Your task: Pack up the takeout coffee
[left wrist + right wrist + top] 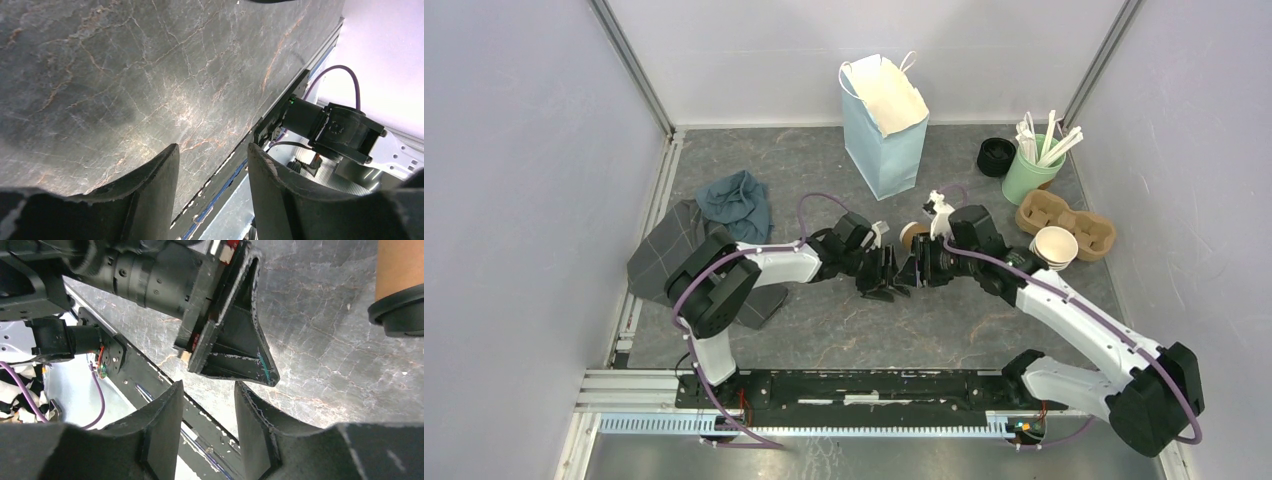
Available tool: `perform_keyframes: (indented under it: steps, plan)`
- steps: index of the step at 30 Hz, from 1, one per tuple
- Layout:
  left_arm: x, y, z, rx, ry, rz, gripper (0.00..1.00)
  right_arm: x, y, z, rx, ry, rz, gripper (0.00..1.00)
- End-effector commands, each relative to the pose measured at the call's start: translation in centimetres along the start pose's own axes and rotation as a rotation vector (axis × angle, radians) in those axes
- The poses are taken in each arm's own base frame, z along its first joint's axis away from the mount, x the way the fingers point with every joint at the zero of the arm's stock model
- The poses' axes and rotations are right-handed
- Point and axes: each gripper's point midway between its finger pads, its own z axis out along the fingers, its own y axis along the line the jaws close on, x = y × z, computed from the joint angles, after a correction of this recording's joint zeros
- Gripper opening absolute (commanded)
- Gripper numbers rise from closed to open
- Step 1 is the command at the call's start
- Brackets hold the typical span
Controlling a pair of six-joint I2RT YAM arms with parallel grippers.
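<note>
The takeout coffee (913,236), a small brown paper cup with a black lid, sits mid-table just behind where both grippers meet. In the right wrist view the takeout coffee (397,275) shows at the top right edge, clear of the fingers, its black lid (397,315) showing below the brown wall. My left gripper (884,278) (212,147) is open, with only table and the front rail between its fingers. My right gripper (911,272) (208,384) is open and holds nothing. It faces the left gripper's finger (235,340) at close range.
A light blue paper bag (882,125) stands open at the back. To the right are a green cup of utensils (1032,170), black lids (996,156), a pulp carrier (1089,228) and stacked paper cups (1055,245). Cloths (736,203) lie at the left.
</note>
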Motion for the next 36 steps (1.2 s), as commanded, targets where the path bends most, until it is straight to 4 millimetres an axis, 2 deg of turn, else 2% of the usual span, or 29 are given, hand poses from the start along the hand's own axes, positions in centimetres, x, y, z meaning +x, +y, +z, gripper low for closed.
perform_keyframes:
  steps: [1, 3, 5, 8, 10, 13, 17, 20, 22, 25, 27, 31, 36]
  plan:
    - [-1.5, -0.6, -0.7, -0.009, -0.056, 0.073, 0.61, -4.8, 1.8, -1.7, 0.027, -0.097, -0.111, 0.50]
    - [-1.5, -0.3, -1.4, -0.040, -0.067, 0.091, 0.63, -5.9, 0.3, -2.5, 0.141, -0.097, -0.149, 0.54]
    - [-1.7, -0.6, -2.1, -0.051, -0.085, 0.120, 0.68, -6.7, -2.2, -3.4, 0.261, -0.084, -0.176, 0.59]
    - [-2.7, -1.5, -3.4, -0.066, -0.137, 0.188, 0.84, -8.5, -6.7, -5.0, 0.354, -0.144, -0.135, 0.75]
    - [-4.1, -2.9, -4.1, -0.060, -0.184, 0.242, 0.93, -9.0, -9.1, -5.0, 0.352, -0.168, -0.106, 0.83]
    - [-6.8, -4.2, -4.5, -0.090, -0.240, 0.301, 0.99, -9.5, -11.6, -4.4, 0.315, -0.190, -0.042, 0.91]
    - [-11.1, -4.9, -4.0, -0.144, -0.297, 0.309, 1.00, -9.6, -14.6, -3.3, 0.250, -0.229, 0.082, 0.98]
    - [-14.2, -5.3, -3.8, -0.163, -0.337, 0.296, 1.00, -10.1, -15.8, -2.1, 0.199, -0.263, 0.156, 0.98]
    - [-15.3, -5.3, -3.5, -0.173, -0.340, 0.290, 1.00, -10.8, -16.5, -1.4, 0.203, -0.266, 0.193, 0.98]
    - [-15.4, -5.9, -3.4, -0.154, -0.326, 0.302, 0.98, -12.1, -17.7, -0.7, 0.241, -0.302, 0.239, 0.98]
    - [-14.9, -5.8, -3.5, -0.150, -0.314, 0.305, 0.98, -13.1, -19.3, -0.6, 0.316, -0.326, 0.239, 0.97]
    - [-13.2, -4.7, -4.0, -0.165, -0.276, 0.306, 0.97, -15.0, -21.8, 0.0, 0.407, -0.337, 0.176, 0.84]
    - [-10.9, -3.7, -5.2, -0.182, -0.244, 0.308, 0.97, -17.9, -23.6, 0.1, 0.478, -0.334, 0.058, 0.80]
